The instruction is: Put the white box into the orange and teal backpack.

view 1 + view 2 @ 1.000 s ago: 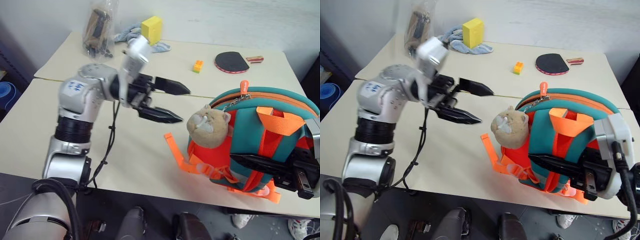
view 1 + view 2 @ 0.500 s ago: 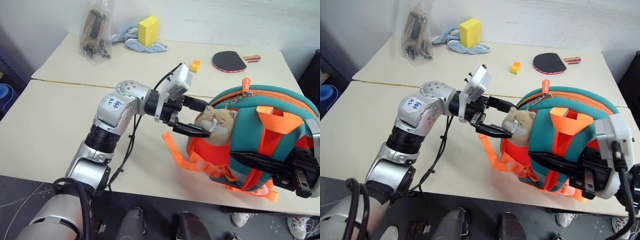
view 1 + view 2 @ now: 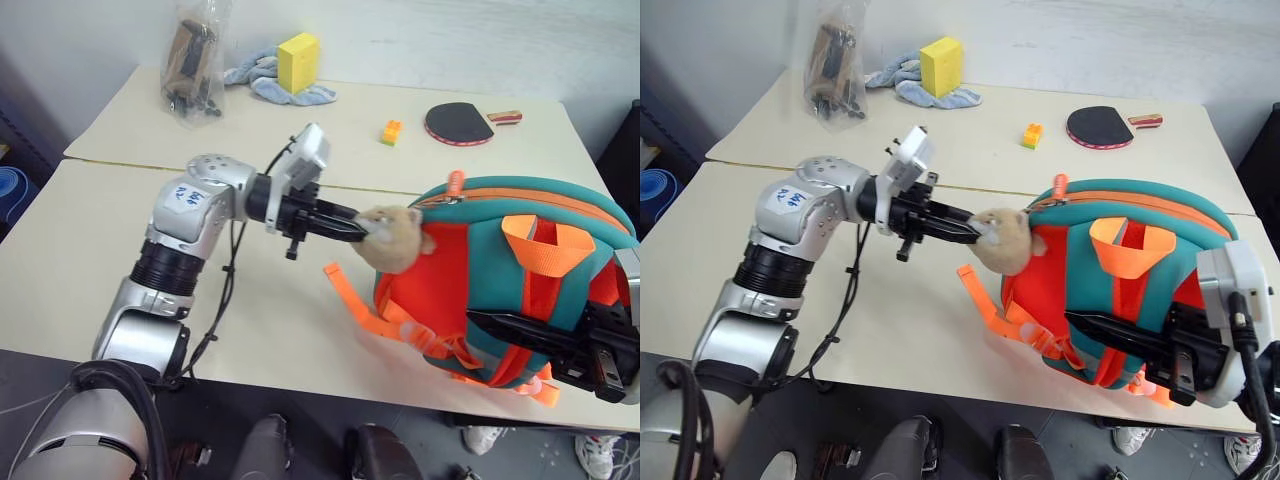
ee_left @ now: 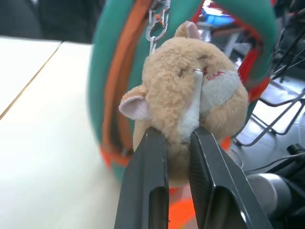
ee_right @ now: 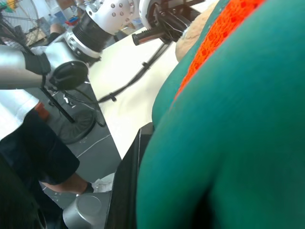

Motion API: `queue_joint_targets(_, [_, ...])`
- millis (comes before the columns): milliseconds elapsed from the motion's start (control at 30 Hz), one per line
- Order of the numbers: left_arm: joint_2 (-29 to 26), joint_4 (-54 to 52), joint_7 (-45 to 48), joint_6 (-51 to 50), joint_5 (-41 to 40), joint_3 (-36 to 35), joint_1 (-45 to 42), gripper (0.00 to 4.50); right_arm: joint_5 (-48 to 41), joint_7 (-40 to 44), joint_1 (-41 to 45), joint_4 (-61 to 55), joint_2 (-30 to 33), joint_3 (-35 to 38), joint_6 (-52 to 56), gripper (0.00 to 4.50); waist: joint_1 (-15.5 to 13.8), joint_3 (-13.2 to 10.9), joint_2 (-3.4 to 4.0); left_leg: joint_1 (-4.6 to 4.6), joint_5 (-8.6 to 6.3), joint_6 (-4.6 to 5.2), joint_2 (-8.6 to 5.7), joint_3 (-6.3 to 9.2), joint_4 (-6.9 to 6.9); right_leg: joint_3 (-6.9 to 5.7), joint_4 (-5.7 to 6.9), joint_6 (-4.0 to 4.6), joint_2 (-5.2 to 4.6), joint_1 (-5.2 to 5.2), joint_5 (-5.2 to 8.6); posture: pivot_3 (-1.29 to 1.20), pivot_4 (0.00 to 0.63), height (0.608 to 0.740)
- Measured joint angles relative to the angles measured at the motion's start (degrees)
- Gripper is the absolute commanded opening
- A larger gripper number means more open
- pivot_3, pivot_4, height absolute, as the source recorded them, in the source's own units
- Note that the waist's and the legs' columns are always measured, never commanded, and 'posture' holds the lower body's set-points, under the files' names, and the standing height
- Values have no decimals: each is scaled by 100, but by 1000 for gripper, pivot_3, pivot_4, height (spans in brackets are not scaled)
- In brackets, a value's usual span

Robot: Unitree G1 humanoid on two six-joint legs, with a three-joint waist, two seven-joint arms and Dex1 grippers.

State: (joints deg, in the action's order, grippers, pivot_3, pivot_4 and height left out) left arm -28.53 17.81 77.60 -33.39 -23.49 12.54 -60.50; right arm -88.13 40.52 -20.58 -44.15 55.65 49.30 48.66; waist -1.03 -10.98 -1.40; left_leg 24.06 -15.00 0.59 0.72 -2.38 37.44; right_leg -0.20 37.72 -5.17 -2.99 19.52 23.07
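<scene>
Cream tabletop, backpack at lower right

Cream table [image 3: 90, 250] fills the frame under a pale wall. Sponge [image 3: 299, 60], cloth [image 3: 262, 80], bagged items [image 3: 192, 60] sit upper left; paddle [image 3: 462, 122] upper right. Left gripper [image 4: 177, 138] pinches the plush hamster [image 4: 190, 100]; right gripper [image 3: 520, 335] is clamped on the backpack [image 3: 480, 240].

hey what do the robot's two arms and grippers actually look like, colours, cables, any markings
The left arm is silver metal with black ribbed joints, a blue-scribbled white sticker, a white wrist camera block and a loose black cable. The left gripper and right gripper have long, tapered black fingers; a white block sits behind the right one.
</scene>
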Motion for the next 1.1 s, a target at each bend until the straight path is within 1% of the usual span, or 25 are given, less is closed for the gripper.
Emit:
queue_joint_targets(67, [-295, 381, 187, 366, 269, 50, 96, 532, 24, 105, -128, -14, -59, 170, -2, 0, 25, 0, 1, -2, 0, 0, 0, 0, -3, 1, 0, 0, 1, 0, 0, 0, 150, 740])
queue_joint_targets(133, [-378, 564, 279, 814, 562, 197, 324, 532, 53, 172, -168, -13, -109, 273, -13, 0, 26, 1, 2, -2, 0, 0, 0, 0, -2, 1, 0, 0, -2, -1, 0, 0, 150, 740])
queue_joint_targets(200, [-197, 693, 227, 1375, 935, 469, 602, 532, 117, 238, -180, -8, -111, 291, -58, 0, 7, 1, 2, 0, -2, 3, -1, 0, 1, 0, -1, 0, -5, -2, 0, 0, 150, 740])
queue_joint_targets(333, [391, 994, -152, 1984, 1443, 815, 895, 532, 127, 315, -158, 22, -179, 292, -138, 0, -40, 1, 1, 6, -5, 10, -3, 0, 4, -1, 0, 0, -8, -2, 0, 0, 150, 740])
queue_joint_targets(433, [808, 994, -452, 2389, 1725, 968, 1012, 532, 256, 308, -103, 82, -206, 272, -208, 0, -40, 3, 0, 3, -7, 13, -4, 0, 7, -2, 1, -1, -9, -5, -1, 0, 150, 740])
queue_joint_targets(533, [969, 967, -655, 2480, 1830, 973, 1090, 532, 482, 215, -46, 154, -260, 173, -297, 0, -41, 9, 8, -1, -7, 13, -5, 0, 15, -2, 1, -1, -10, -7, -1, 0, 150, 740])
queue_joint_targets(600, [955, 880, -675, 2368, 1818, 887, 1160, 532, 727, 161, -34, 136, -314, 46, -384, 0, -33, 11, 10, -2, -7, 13, -5, 0, 17, -1, 3, -1, -10, -7, -1, 0, 150, 740])
queue_joint_targets(667, [851, 753, -590, 2092, 1727, 814, 1202, 1005, 1120, 164, -140, 131, -348, -42, -432, 667, -26, 11, 11, -2, -6, 12, -5, 0, 16, 0, 5, -1, -9, -5, 0, 0, 150, 740])
queue_joint_targets(700, [732, 746, -515, 1935, 1681, 764, 1206, 1210, 1315, 210, -265, 131, -348, -75, -458, 898, -24, 11, 11, -2, -6, 12, -5, 0, 14, 0, 5, -1, -8, -4, 0, 0, 150, 740])
queue_joint_targets(800, [329, 735, -291, 1581, 1568, 579, 1214, 2143, 1764, 491, -639, 141, -352, -58, -489, 1920, 26, 12, 12, -2, -2, 5, -3, 0, 5, 1, 6, 1, -4, 2, 0, 0, 150, 740])
queue_joint_targets(833, [123, 698, -121, 1447, 1478, 512, 1235, 2393, 1945, 706, -836, 172, -352, 64, -496, 2211, 41, 12, 12, -2, 0, 2, -3, 0, 0, 1, 7, 1, -4, 5, 1, 0, 150, 740])
queue_joint_targets(900, [-234, 594, 184, 1265, 1318, 321, 1277, 3006, 2168, 1118, -1172, 388, -351, 454, -496, 2885, 48, 11, 12, -2, 1, 0, -3, 0, -5, 0, 6, 2, -3, 3, 1, 0, 150, 740])
queue_joint_targets(1000, [-710, 320, 699, 954, 915, -2, 1268, 3933, 2311, 1928, -1610, 1048, -278, 1355, -461, 3922, 49, 12, 12, -6, 0, 4, -7, -1, -9, 1, -3, 3, -10, -4, 1, 0, 150, 740])
queue_joint_targets(1033, [-881, 286, 839, 770, 721, -128, 1210, 4234, 2380, 2344, -1835, 1405, -131, 1741, -402, 4256, 32, 11, 12, -5, -2, 7, -8, -1, -7, -1, -6, 4, -12, -4, 2, 0, 150, 740])
queue_joint_targets(1067, [-1001, 286, 839, 679, 655, -223, 1159, 4485, 2437, 2525, -1913, 1639, -36, 1960, -364, 4500, 31, 11, 12, -7, -7, 20, -9, -1, -13, -1, -11, 4, -12, -5, 2, 0, 150, 740])
queue_joint_targets(1100, [-1210, 282, 843, 518, 498, -382, 1048, 4485, 2567, 2852, -2026, 2085, 97, 2311, -354, 4500, 35, 10, 8, -11, -16, 36, -8, -1, -14, 0, -11, 4, -13, -8, 2, 0, 150, 740])
